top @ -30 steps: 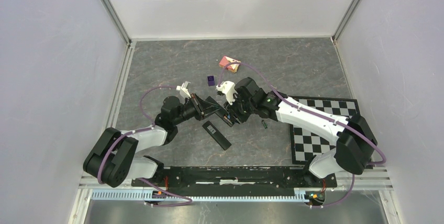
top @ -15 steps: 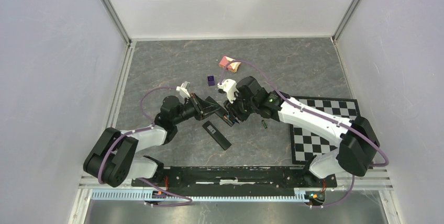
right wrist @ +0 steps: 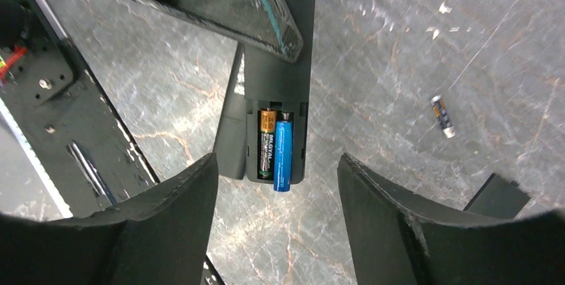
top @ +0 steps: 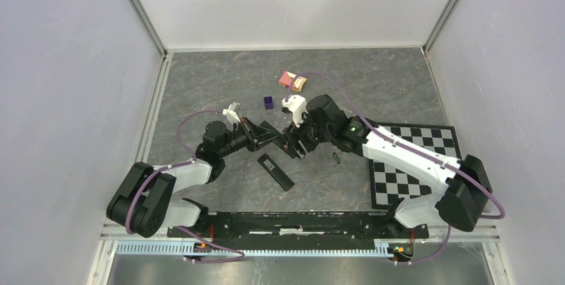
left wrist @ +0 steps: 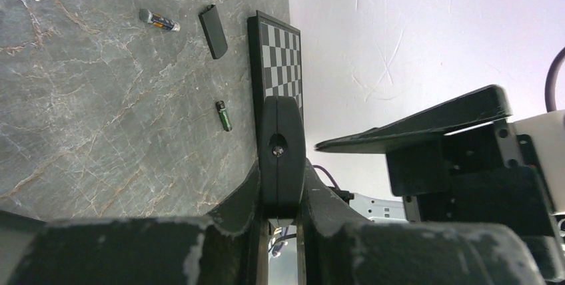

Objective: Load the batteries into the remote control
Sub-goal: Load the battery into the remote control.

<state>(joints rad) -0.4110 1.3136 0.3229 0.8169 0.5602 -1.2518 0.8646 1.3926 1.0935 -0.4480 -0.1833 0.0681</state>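
You have the remote control [right wrist: 274, 80] held at the centre of the top view, and the left gripper [top: 269, 138] is clamped on one end of it. Its battery bay faces the right wrist camera with no cover on it. Inside lie the blue battery [right wrist: 282, 155] and, just beside it on the left, an orange-topped battery [right wrist: 266, 140]. The blue one's lower end pokes a little past the bay's edge. Your right gripper [right wrist: 276, 165] has its jaws spread wide either side of the bay, gripping nothing. The dark green battery [top: 337, 158] lies on the table [top: 373, 92] right of centre, near the checkerboard [top: 413, 165]. Another loose battery [right wrist: 442, 116] lies at the right of the right wrist view. A black bar [top: 275, 172] rests on the table just below the remote.
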